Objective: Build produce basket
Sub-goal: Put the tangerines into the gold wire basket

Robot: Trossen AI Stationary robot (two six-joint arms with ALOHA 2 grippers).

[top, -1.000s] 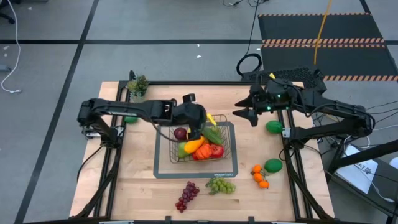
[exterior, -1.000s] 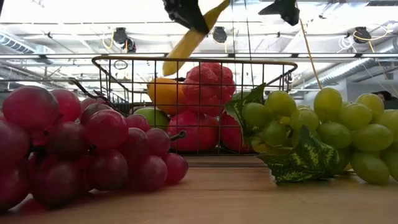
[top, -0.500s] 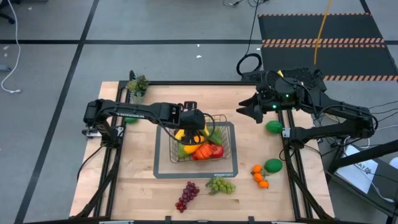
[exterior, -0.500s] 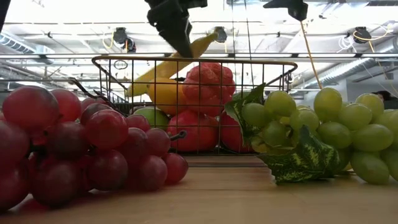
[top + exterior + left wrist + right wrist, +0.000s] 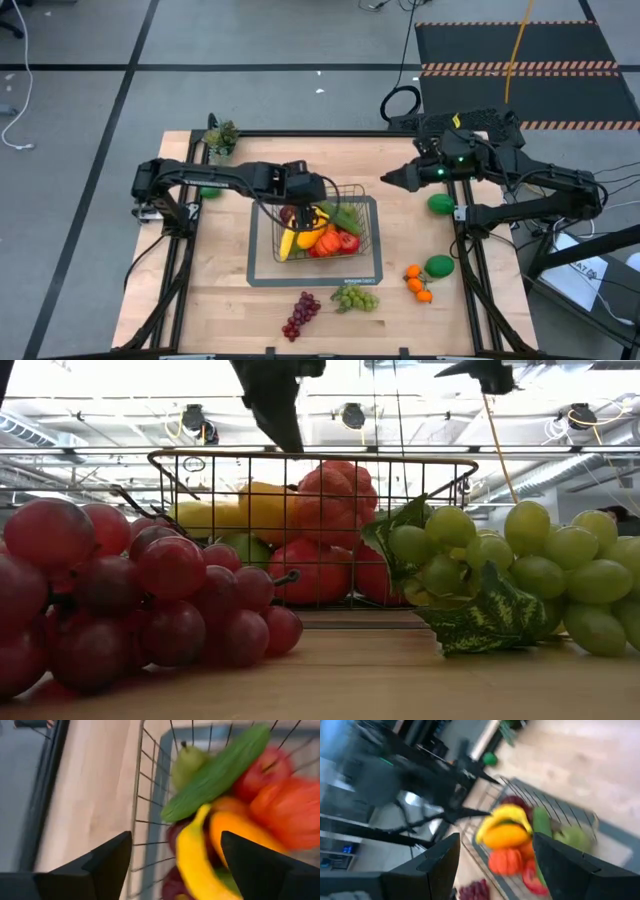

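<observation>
The wire basket (image 5: 366, 205) stands mid-table on its dark base and holds a pile of produce. A yellow banana (image 5: 192, 857) lies on the pile at the basket's left side (image 5: 288, 241), next to a cucumber (image 5: 216, 770), a pear (image 5: 187, 762) and red apples (image 5: 267, 767). My left gripper (image 5: 176, 839) hangs open just above the banana, its fingers wide on either side and clear of it (image 5: 302, 203). My right gripper (image 5: 385, 180) stands open in the air past the basket's far right corner, with nothing between its fingers (image 5: 496, 837).
Red grapes (image 5: 301, 313) and green grapes (image 5: 355, 298) lie near the front edge. Small oranges (image 5: 418, 282) and two green balls (image 5: 440, 204) (image 5: 439, 266) lie right of the basket. A small leafy thing (image 5: 221, 135) sits at the far left corner.
My left gripper has sunk toward the basket with the banana, tipped further down, then opened and let go. The banana, held up slantwise above the rim before, now lies on the pile at the basket's left side. My right gripper has rolled about its own axis.
</observation>
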